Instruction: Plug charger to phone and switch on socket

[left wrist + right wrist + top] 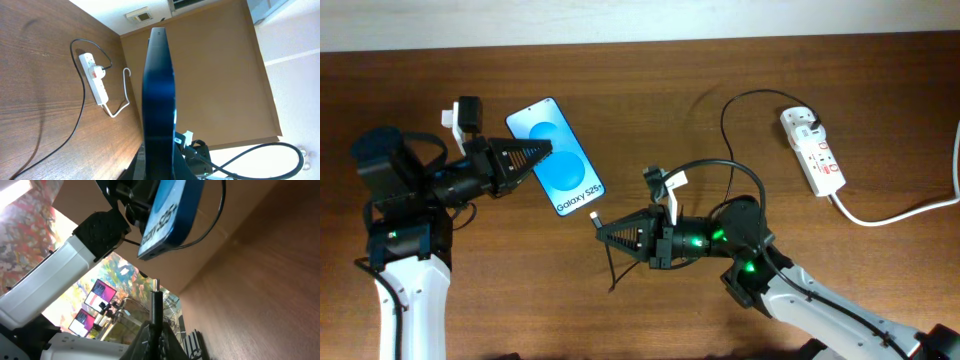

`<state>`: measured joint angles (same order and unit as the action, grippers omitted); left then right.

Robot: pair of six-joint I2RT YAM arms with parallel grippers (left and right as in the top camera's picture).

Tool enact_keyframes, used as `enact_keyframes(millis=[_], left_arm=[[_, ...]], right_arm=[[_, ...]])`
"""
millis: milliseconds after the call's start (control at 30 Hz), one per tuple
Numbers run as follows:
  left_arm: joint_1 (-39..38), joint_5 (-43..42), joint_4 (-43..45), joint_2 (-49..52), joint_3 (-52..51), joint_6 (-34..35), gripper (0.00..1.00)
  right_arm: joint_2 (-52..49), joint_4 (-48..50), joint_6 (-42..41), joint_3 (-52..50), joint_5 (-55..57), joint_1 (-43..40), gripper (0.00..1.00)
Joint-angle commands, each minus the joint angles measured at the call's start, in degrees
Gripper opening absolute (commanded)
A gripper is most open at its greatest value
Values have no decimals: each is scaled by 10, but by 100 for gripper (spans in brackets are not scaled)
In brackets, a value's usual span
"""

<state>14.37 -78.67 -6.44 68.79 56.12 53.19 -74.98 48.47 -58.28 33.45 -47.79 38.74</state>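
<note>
The left gripper [538, 153] pinches the phone [560, 160] at 10 o'clock; its fingers are cut off in the wrist view. The right gripper [604, 231] clamps the charger [724, 128] tip just short of the phone, with some of the cable hidden beneath it. The socket [813, 150] lies at 2 o'clock.

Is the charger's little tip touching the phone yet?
Apart. In the right wrist view, a strip of blurry background shows between the tip of the charger and the bottom edge of the phone above it.

Blue phone [556, 156] aloft, charger tip [593, 216] near, socket [815, 152] apart
</note>
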Motion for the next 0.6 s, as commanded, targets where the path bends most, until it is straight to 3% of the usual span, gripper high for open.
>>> enact_keyframes(millis=[0,567], left_arm=[[0,-10,3,-6,5,1,0],[0,-11,3,-6,5,1,0]], right_arm=[[-11,4,8,17,9,3,4],[-16,-10,8,35,48,21,4]])
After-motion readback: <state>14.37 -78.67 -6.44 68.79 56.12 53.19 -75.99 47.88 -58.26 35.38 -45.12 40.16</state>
